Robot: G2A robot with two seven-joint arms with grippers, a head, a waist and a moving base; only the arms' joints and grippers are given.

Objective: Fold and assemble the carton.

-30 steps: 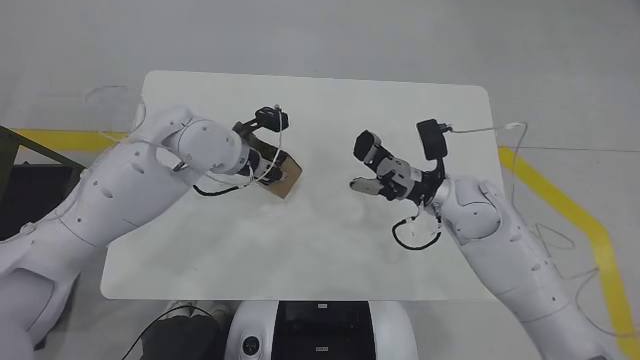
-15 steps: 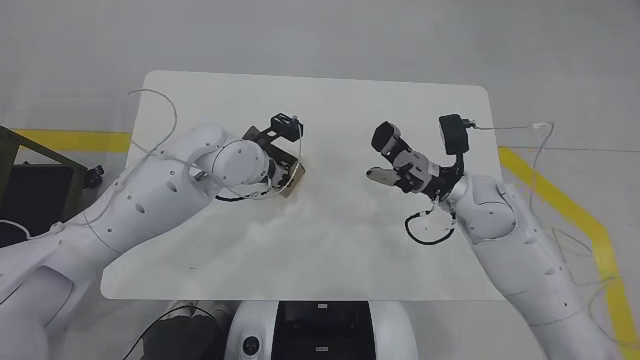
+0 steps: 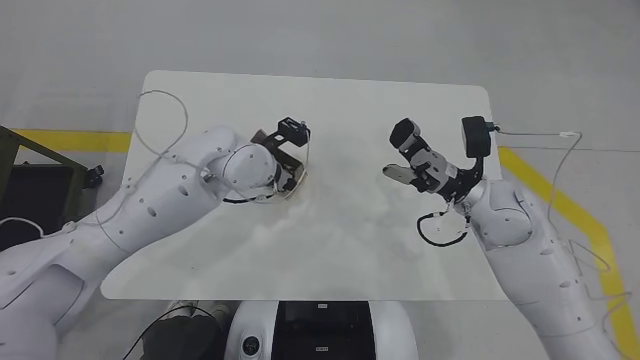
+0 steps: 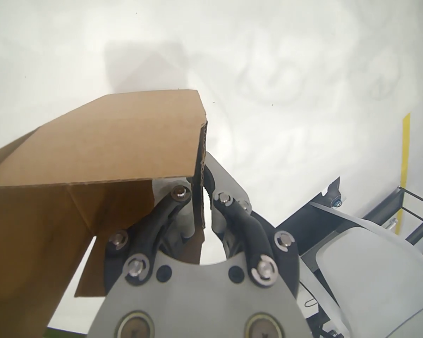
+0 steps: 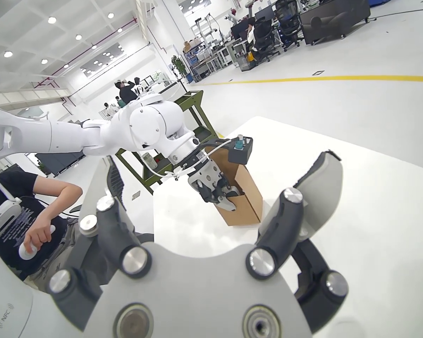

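Note:
A brown cardboard carton (image 3: 293,174) stands on the white table (image 3: 350,250), left of its middle, with an upper flap raised. My left gripper (image 3: 284,164) is shut on one carton wall. In the left wrist view the corrugated edge (image 4: 200,163) sits pinched between the fingers, and the carton (image 4: 102,142) spreads out to one side. My right gripper (image 3: 397,152) is open with nothing in it, over the right half of the table, well apart from the carton. Between its spread fingers the right wrist view shows the carton (image 5: 246,191) and the left gripper (image 5: 220,195) farther off.
A dark green cart (image 3: 18,165) stands off the table's left side. Yellow floor tape (image 3: 560,200) runs past the right side. Bare table surface (image 3: 340,120) lies between the two arms and toward the far edge.
My left arm has shifted right with the carton, which now stands more upright. My right gripper has drawn back to the right, away from the carton, still open.

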